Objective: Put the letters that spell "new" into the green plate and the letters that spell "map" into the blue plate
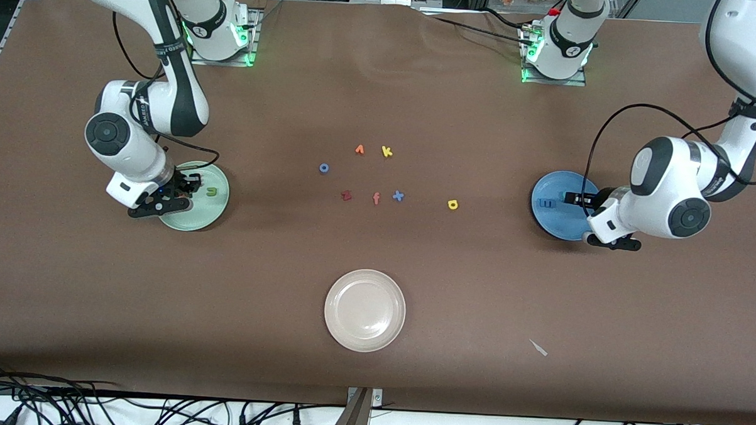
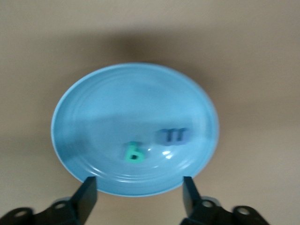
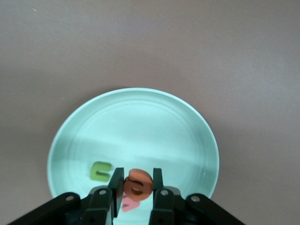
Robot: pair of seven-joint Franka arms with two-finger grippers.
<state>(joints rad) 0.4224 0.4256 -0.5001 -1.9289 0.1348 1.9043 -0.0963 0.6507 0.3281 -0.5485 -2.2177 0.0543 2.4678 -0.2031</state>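
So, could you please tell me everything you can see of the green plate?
The green plate is a round, shallow, pale mint dish with a glossy, hard-looking surface and faint concentric rings. It lies flat on the brown table toward the right arm's end. In it lie an olive-green n and a pinkish letter, mostly hidden. The right gripper hangs over its rim, shut on an orange e.

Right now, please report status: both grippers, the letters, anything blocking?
Left gripper open over blue plate, m and b inside. Right gripper shut on orange e over green plate. Yellow p on table, unobstructed.
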